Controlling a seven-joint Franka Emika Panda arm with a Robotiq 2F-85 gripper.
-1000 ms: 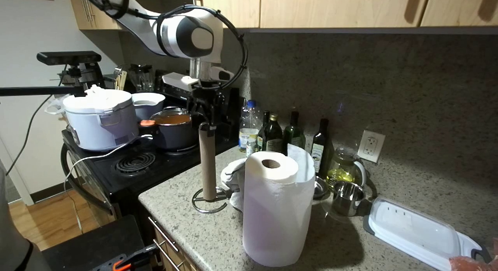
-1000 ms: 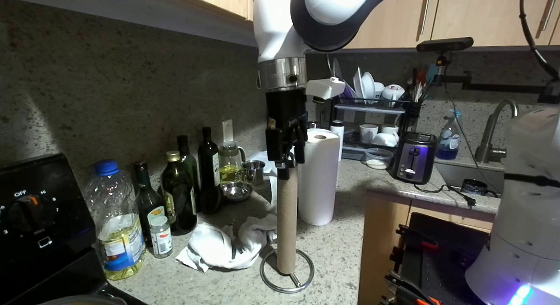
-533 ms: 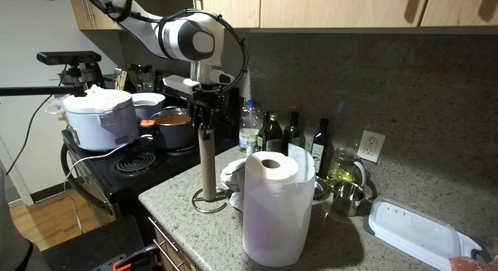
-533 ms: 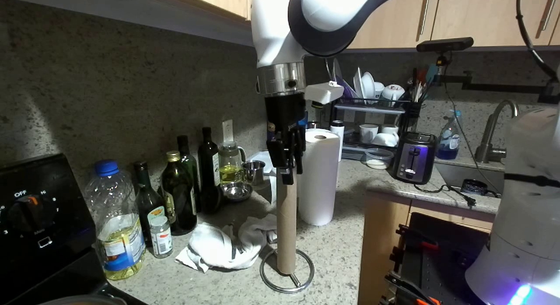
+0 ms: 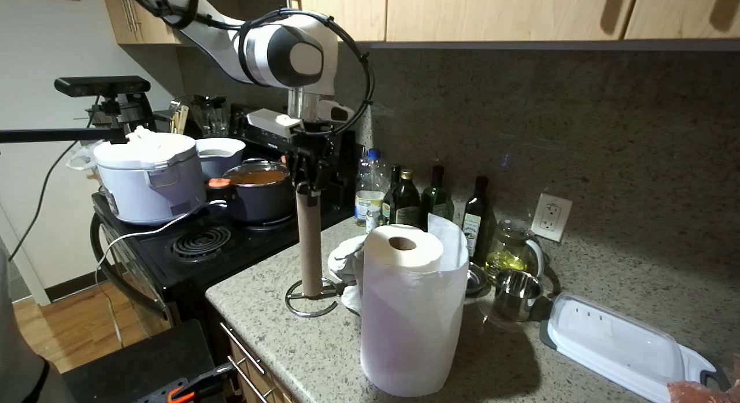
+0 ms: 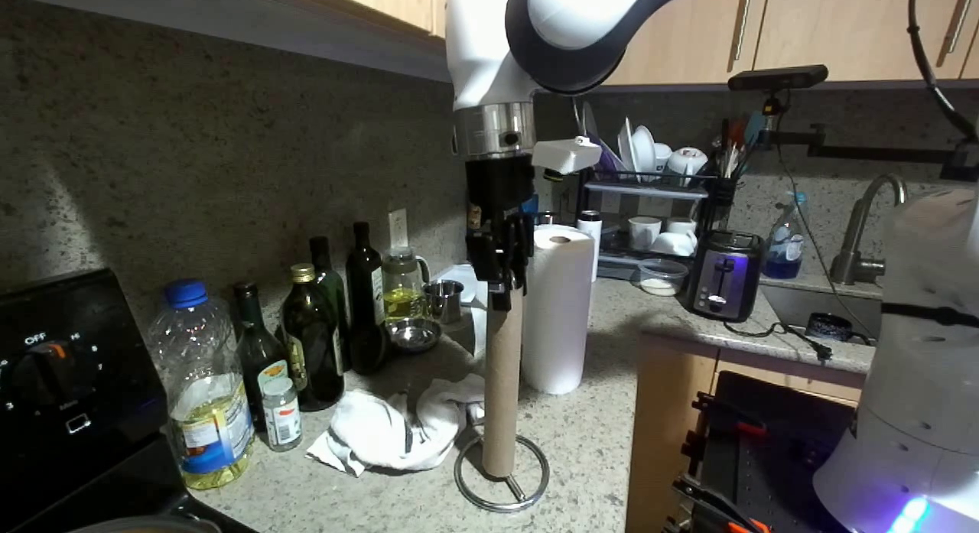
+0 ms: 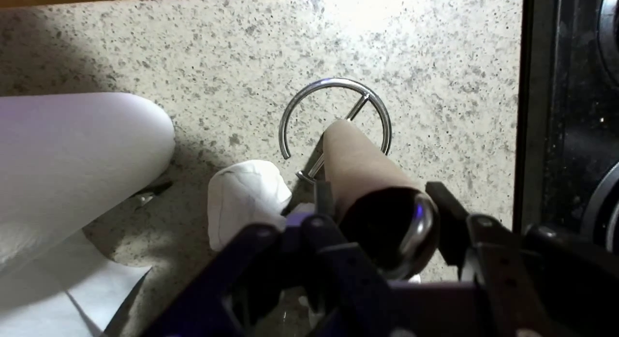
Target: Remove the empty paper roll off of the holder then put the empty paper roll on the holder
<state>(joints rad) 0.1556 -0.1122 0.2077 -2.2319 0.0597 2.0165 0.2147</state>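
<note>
Pinching the empty paper roll at its upper end, the gripper stands only as wide as the brown cardboard between its two sides. The roll is upright around the post of the metal holder; the loop's bright wire shows inside its mouth in the wrist view. Its lower end sits within the ring base, though whether it touches the crossbar cannot be told. Removal looks to be the step in hand, with the roll not yet off and the return to the post to follow. The next move calls for a slow, straight lift until the whole roll clears the loop; a sideways pull would likely rub or drag the holder. On the speckled table, a crumpled white cloth lies just left of the ring in an exterior view. To the right and nearer in an exterior view stands a fat paper towel roll, probably the easiest thing to knock. Dark glass bottles stand farther back, the stove is left, and overhead wooden cabinets may limit a lift drifting far.
</note>
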